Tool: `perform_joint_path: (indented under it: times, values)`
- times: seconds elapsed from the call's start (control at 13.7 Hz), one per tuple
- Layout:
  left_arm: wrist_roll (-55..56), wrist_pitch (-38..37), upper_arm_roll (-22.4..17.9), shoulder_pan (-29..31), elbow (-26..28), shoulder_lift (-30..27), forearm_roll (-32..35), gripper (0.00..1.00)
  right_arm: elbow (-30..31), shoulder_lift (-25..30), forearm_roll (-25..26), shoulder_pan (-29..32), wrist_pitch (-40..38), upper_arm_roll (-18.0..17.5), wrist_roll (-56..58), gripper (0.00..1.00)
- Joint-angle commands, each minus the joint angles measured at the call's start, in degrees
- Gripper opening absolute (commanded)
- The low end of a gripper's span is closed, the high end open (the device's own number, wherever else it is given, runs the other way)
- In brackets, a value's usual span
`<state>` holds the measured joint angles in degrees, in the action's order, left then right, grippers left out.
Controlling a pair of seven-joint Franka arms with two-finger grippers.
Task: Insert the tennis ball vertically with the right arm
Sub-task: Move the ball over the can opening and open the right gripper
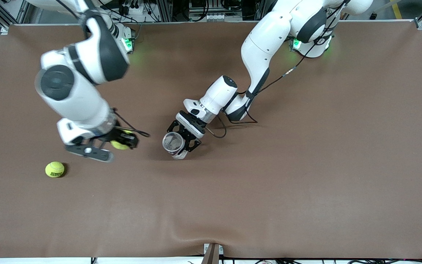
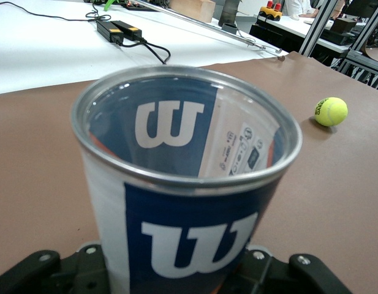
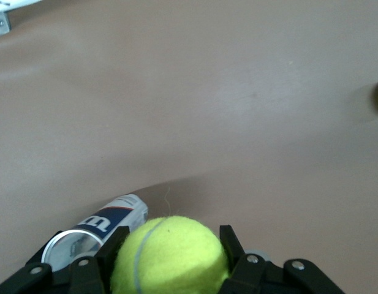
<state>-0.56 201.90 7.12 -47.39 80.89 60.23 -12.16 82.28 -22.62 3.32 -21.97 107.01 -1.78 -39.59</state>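
Front view shows you the right hand (image 1: 120,141) pinching a tennis ball (image 1: 118,144) above the table (image 1: 306,165), beside the Wilson ball can (image 1: 173,143) the left hand (image 1: 184,136) clamps upright; a second ball (image 1: 55,169) lies nearer the camera.

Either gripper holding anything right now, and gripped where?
Right gripper is shut on a tennis ball, fingers on its two sides. Left gripper clamps the open can around its upper body.

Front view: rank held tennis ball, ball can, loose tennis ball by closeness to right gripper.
1. Held tennis ball, clamped in the right gripper.
2. Ball can, gripped by the left gripper, mid-table.
3. Loose tennis ball, on the table.
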Motion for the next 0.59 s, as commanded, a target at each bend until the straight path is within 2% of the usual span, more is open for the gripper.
perform_joint_path:
  times: [0.0,0.44,0.51]
  values:
    - [0.74,-0.36,-0.88,-0.95,-1.17,2.43,-1.03,0.62,-1.68,-3.39,1.60,-2.99,2.75,0.46,-5.56,0.00]
    - [0.74,-0.36,-0.88,-0.95,-1.17,2.52,-1.11,0.62,-1.77,-6.03,0.20,-5.97,5.05,0.28,-8.84,0.00]
    - [0.83,-0.36,-0.88,-0.95,-1.17,2.52,-1.11,0.62,-1.77,-6.12,-1.46,-6.07,5.14,0.20,-8.66,0.00]
